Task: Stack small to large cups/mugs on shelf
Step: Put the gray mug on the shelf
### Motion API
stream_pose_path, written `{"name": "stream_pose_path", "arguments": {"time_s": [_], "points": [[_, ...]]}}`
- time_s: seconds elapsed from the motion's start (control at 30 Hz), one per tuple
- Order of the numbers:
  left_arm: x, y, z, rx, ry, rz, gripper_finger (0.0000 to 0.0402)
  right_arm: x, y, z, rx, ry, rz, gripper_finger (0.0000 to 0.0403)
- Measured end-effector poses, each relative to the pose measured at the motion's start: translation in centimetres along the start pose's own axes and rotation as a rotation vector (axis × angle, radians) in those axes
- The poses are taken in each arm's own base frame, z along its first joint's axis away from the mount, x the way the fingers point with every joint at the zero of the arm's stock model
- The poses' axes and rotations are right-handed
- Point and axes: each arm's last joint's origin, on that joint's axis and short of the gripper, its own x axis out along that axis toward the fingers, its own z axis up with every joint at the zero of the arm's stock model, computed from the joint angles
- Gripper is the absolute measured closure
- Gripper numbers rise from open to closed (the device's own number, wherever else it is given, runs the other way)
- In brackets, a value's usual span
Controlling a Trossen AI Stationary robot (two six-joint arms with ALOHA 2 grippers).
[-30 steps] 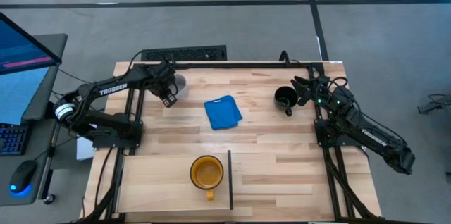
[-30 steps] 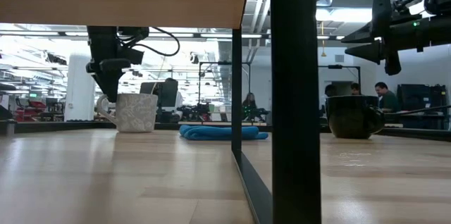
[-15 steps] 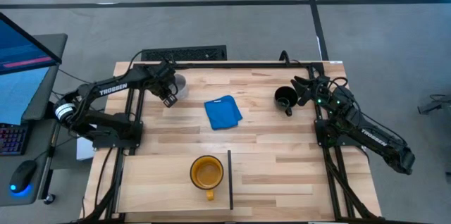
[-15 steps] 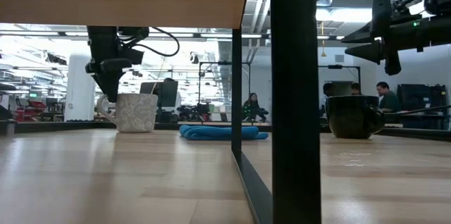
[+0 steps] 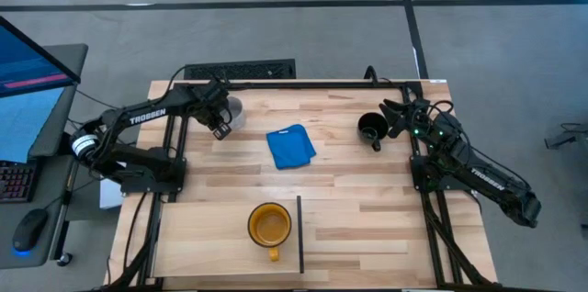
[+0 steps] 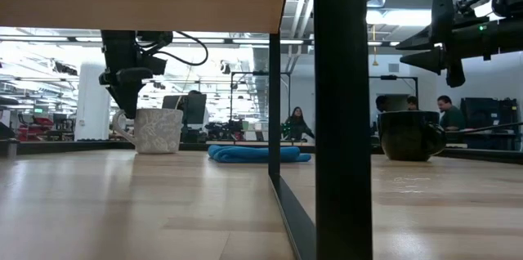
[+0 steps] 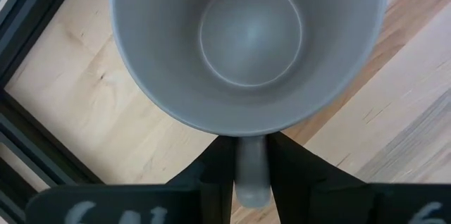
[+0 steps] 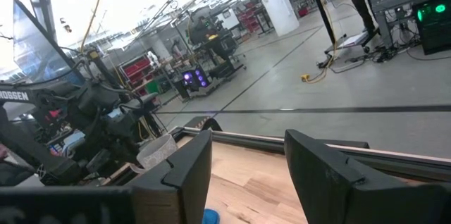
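Left wrist view shows the left hand [image 7: 250, 182] straddling the grey mug's [image 7: 246, 48] handle near the worktop's far left corner, fingers loosely around it, while the right hand [image 5: 397, 119] hovers open beside the black mug [image 5: 371, 128].

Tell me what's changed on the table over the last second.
Nothing visibly moved. The left tool straddles the grey-white mug's handle, the right tool hangs open by the black mug, and the yellow mug sits on the shelf as before.
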Motion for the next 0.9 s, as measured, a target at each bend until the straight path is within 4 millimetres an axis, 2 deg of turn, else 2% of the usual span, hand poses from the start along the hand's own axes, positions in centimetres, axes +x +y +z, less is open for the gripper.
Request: {"name": "stream_pose_path", "arguments": {"time_s": [0.9], "points": [[0.02, -0.01, -0.01, -0.022, 0.001, -0.001, 0.0332, 0.00, 0.00, 0.00, 0.000, 0.000, 0.000, 0.0200]]}}
